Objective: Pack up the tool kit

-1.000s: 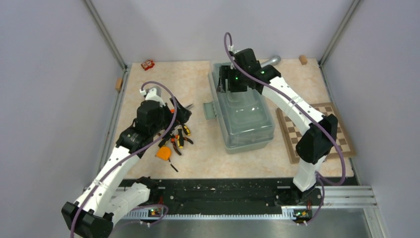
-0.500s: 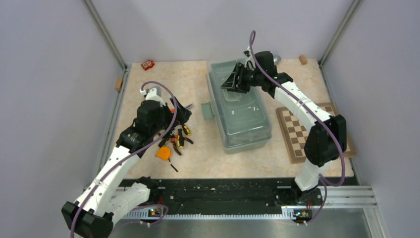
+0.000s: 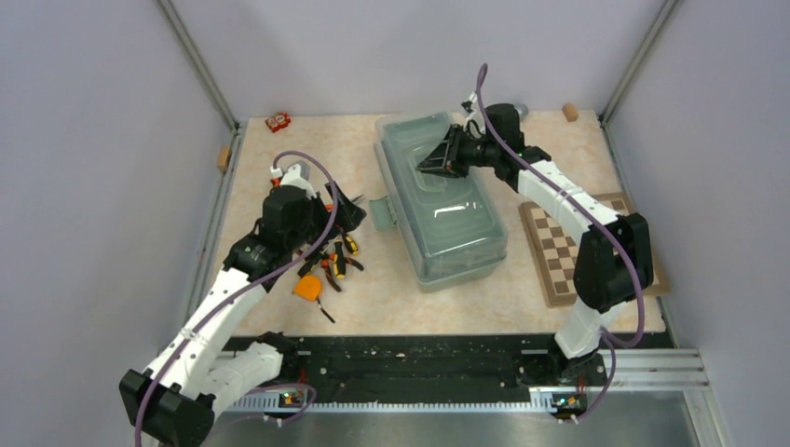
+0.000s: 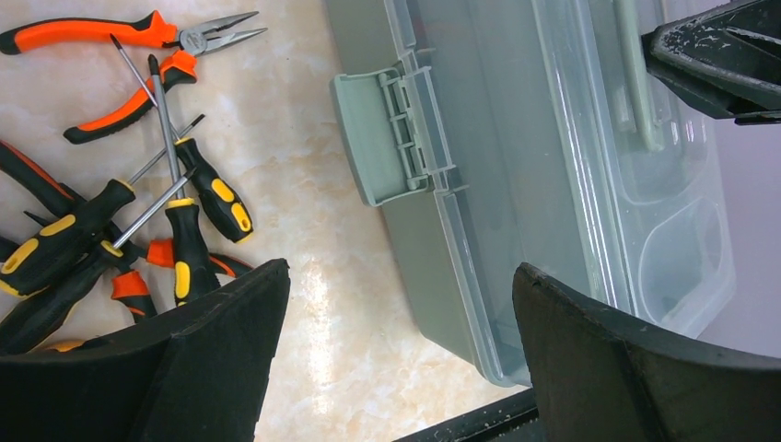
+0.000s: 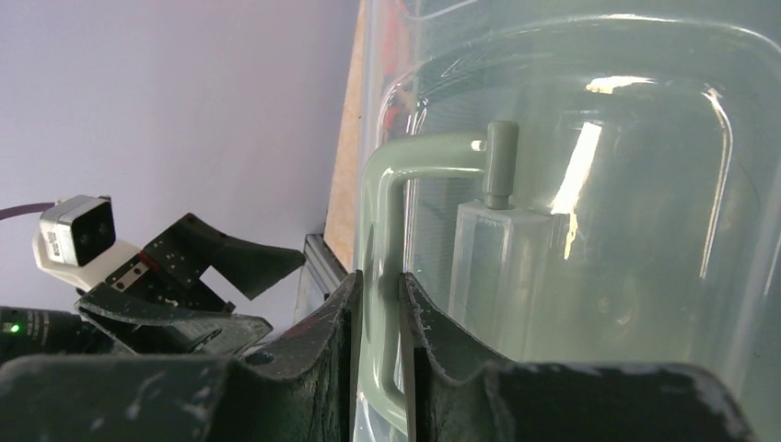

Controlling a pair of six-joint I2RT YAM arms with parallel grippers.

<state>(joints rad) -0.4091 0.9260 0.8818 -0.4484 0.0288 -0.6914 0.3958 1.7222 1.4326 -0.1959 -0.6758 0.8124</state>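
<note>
Right gripper clenched on the sage-green handle of the toolbox, one finger pressed against each side of the bar; it reaches in from the right side, over the far half of the lid. Box sits flat on the table directly beneath this gripper. Long axis slants: the far end lies just beyond the gripper and off to its left, the near end runs back toward the arm bases and a little right. Handle bar lies along that same axis, down the middle of the lid. Lid is down on the box, translucent; the inside cannot be made out through it. A green latch sticks out from the long side facing away from the right gripper, pointing at the left gripper. Left gripper released, fingers spread wide, nothing between them, hanging above bare table just beside that latch side. Loose tools lie on its far-from-box side: orange-handled pliers with the nose aimed toward the box, black-yellow screwdrivers crossed in a heap, small orange tape measure nearer the bases. Chessboard flat under the right arm's elbow, apart from the box.
</note>
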